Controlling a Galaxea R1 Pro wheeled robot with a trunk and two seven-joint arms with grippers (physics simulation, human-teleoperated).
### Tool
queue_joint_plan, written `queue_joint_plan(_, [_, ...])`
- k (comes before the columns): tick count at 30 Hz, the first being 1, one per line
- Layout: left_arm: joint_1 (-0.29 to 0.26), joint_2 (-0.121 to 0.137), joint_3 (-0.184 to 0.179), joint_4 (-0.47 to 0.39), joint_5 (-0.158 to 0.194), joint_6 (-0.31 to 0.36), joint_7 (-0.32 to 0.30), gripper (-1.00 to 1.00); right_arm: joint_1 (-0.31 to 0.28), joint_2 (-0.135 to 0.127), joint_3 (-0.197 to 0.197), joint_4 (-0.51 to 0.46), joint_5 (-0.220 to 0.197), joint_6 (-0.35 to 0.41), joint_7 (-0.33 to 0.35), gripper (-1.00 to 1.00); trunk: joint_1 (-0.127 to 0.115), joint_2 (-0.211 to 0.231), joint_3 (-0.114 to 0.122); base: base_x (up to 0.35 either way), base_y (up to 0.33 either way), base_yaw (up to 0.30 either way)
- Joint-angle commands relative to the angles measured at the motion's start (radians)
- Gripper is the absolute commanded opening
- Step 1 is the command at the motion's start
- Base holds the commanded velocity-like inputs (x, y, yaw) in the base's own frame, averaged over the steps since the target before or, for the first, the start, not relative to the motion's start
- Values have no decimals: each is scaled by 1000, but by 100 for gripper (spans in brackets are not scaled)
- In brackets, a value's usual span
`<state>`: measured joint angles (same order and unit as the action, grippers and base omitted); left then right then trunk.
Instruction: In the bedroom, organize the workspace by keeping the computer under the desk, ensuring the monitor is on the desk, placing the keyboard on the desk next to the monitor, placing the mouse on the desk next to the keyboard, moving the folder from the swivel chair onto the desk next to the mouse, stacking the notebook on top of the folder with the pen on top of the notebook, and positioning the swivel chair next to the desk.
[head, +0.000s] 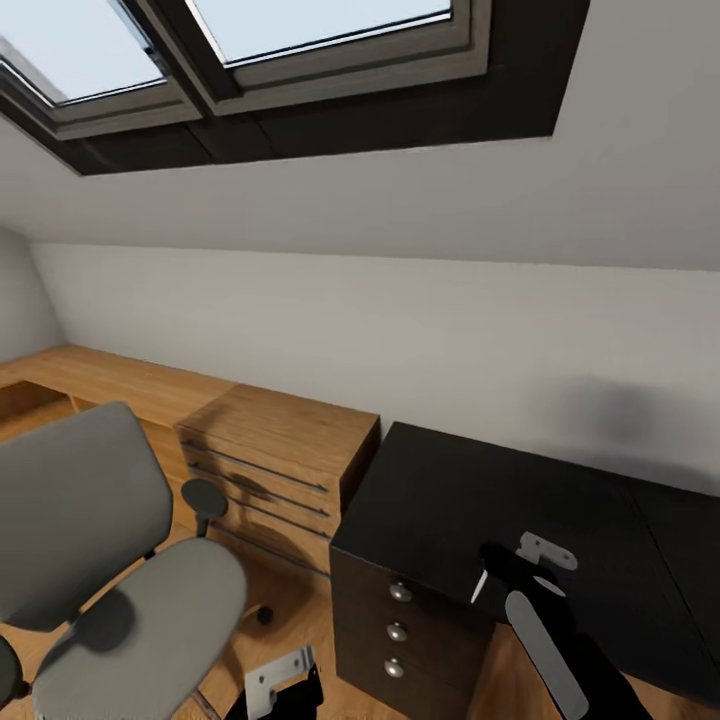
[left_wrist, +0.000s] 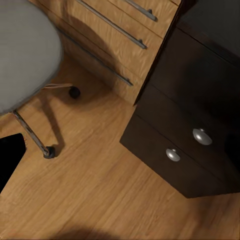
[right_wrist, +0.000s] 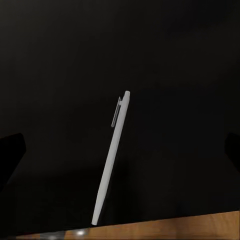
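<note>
Black table (head: 600, 540) at lower right of the head view carries a white pen (right_wrist: 111, 159) near its front edge, right claw (head: 512, 578) spread open above it, grey swivel chair (head: 110, 560) at lower left on wood floor (left_wrist: 100, 190), left claw (head: 285, 690) state unclear.

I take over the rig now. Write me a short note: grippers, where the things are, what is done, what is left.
Right gripper: open, fingers spread either side of the pen, not holding it.
Left gripper: low beside the swivel chair; state unclear.
The pen lies on the dark desk, near its front edge.
The chair seat looks bare, no folder on it.
Left: grasp the pen and put it on the notebook.
</note>
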<state>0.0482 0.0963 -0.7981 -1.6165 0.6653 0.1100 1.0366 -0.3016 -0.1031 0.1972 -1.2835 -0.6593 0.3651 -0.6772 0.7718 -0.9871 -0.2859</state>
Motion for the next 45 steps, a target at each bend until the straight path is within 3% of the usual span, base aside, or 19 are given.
queue_joint_plan(1, [-1, 0, -1, -2, 0, 10, 5, 100, -2, -1, 7, 16, -2, 3, -8, 100, 0, -1, -2, 0, 0, 172])
queue_joint_plan(4, [-1, 0, -3, -2, -1, 10, 5, 100, -5, 1, 29, 63, 16, 2, -7, 100, 0, -1, -6, 0, 0, 172])
queue_joint_plan(6, [-1, 0, -5, -2, -1, 10, 5, 100, -16, 3, 53, 122, 56, -3, -7, 100, 0, -1, -9, 0, 0, 172])
queue_joint_plan(16, [-1, 0, -6, -2, -1, 10, 5, 100, -27, 23, 65, 155, 97, -14, -5, 100, 0, -1, -20, 0, 0, 155])
queue_joint_plan(18, [-1, 0, -6, -2, -1, 10, 5, 100, -28, 26, 73, 157, 149, -19, 6, 100, 0, -1, -21, 0, 0, 36])
queue_joint_plan(21, [-1, -5, -12, -3, -7, 4, 9, 100, -34, 27, 69, 163, 177, -21, 19, 100, 0, -1, -21, 0, 0, 13])
queue_joint_plan(25, [-1, -21, -34, -3, -12, -18, 8, 100, -38, 33, 69, 140, 173, -26, -3, 100, 0, -1, -21, 0, 0, 0])
queue_joint_plan(29, [-1, -29, -35, -3, -12, -14, 7, 100, -29, 32, 79, 118, 172, -28, -16, 100, 0, -1, -21, 0, 0, 0])
queue_joint_plan(34, [-1, -40, -57, -3, -12, -39, 7, 100, -25, 9, 64, 90, 169, -29, -22, 100, 19, -36, -37, 0, 0, 0])
queue_joint_plan(45, [-1, -41, -61, -3, -12, -46, 8, 100, -25, 7, 62, 79, 169, -29, -21, 100, 61, -113, -71, 0, 0, 0])
